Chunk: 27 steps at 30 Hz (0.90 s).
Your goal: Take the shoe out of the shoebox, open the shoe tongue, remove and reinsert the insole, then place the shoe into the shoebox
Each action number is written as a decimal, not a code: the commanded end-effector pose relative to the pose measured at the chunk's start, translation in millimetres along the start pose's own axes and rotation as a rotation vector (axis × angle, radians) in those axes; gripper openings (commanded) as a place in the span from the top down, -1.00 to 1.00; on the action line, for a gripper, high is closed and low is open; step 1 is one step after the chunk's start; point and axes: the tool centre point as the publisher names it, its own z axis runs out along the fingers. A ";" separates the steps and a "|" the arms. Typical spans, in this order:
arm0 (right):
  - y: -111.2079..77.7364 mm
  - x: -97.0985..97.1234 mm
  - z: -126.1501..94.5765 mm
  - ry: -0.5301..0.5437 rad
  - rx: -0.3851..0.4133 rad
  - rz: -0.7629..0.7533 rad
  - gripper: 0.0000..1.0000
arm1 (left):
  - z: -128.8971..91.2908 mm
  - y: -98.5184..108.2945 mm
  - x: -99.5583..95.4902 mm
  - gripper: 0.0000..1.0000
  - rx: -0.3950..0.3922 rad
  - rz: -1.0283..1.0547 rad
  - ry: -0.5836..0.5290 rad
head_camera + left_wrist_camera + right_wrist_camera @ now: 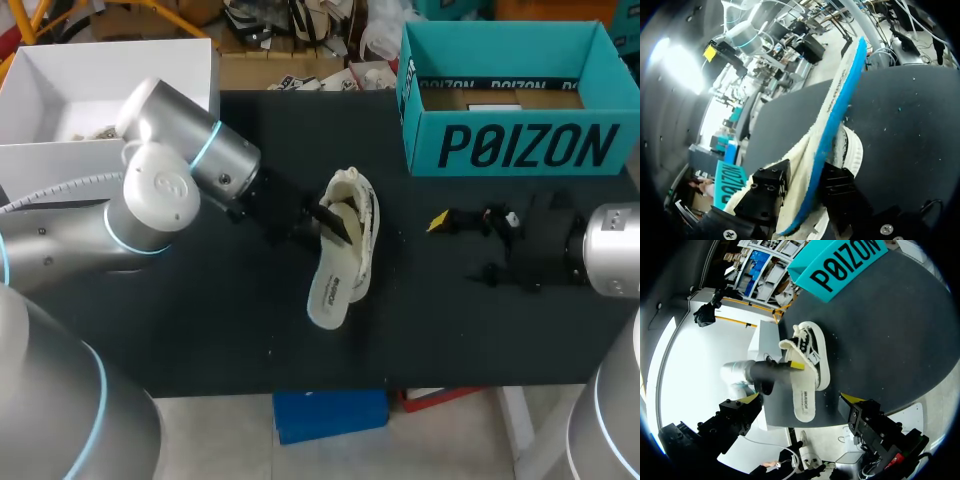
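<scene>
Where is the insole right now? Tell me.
In the head view the insole sticks partly out of the shoe at mid-table, between the fingers of the left gripper; the shoebox stands farther back to the right.

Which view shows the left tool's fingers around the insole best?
The left wrist view: the insole runs between the two fingers of the left tool, which stand apart around it. The head view shows most of the insole, but the grip is unclear. The right wrist view shows one yellow tip on it, small.
</scene>
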 end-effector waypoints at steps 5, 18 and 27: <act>0.1 0.5 0.6 -0.001 0.000 0.001 -1.00 | -9.8 -19.2 8.6 0.33 -0.001 0.018 0.042; 0.1 0.5 0.6 -0.001 0.000 0.001 -1.00 | -9.9 -29.1 8.0 1.00 0.022 0.053 0.008; 0.1 0.5 0.6 -0.001 0.000 0.001 -1.00 | -28.6 -43.0 -11.4 1.00 0.019 0.166 -0.169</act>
